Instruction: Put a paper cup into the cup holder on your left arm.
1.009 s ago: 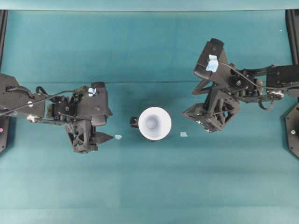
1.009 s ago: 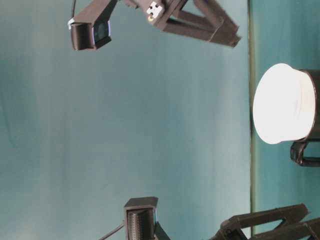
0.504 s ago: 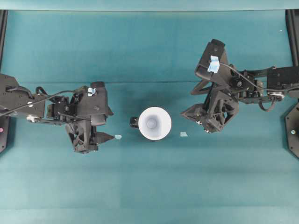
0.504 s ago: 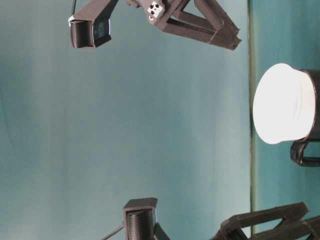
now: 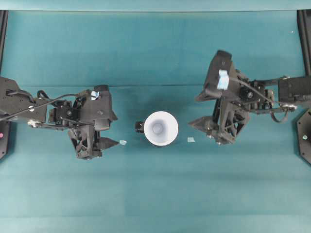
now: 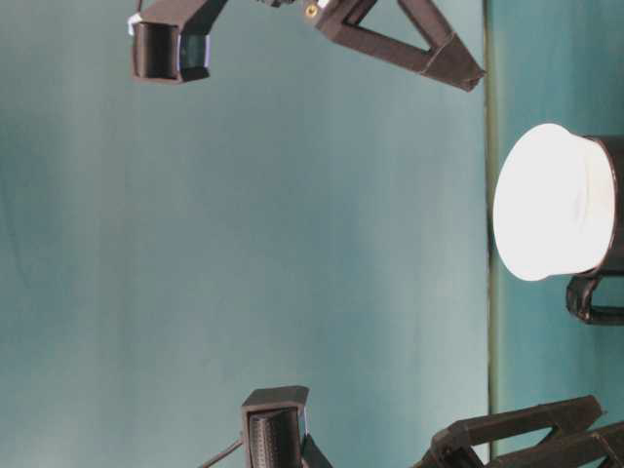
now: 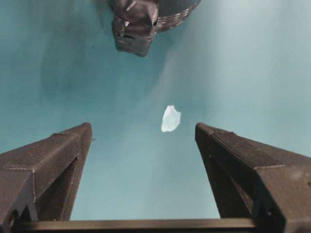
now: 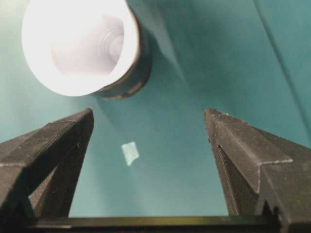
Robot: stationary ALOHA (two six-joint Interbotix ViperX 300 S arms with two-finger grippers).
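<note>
1. My left gripper (image 5: 108,143): jaws spread wide, nothing between them. Sits well apart from the cup holder (image 5: 141,127), on its tab side.
2. My right gripper (image 5: 200,127): jaws spread wide too, empty. Near the holder on the opposite side, not touching.
3. Paper cup (image 5: 161,128): white, upright, mouth up. Already seated inside the holder; wide rim flares over the black wall, which the right wrist view shows wrapping the lower cup.
4. Cup holder: glossy black, stubby tab pointing toward my left gripper. Stands on the teal table (image 5: 155,194), mid-way btwn both tools. Contents: the one cup; cup interior looks empty.
5. Scraps: one pale scrap (image 5: 123,142) btwn holder and left gripper; another (image 5: 191,140) btwn holder and right gripper. Not task items.
6. Step in hand, my judgement: placement looks done, so clear away. Do it well: keep both jaws wide, pull straight away from holder, don't clip the overhanging rim or tab – light cup could tip w/ a nudge.
</note>
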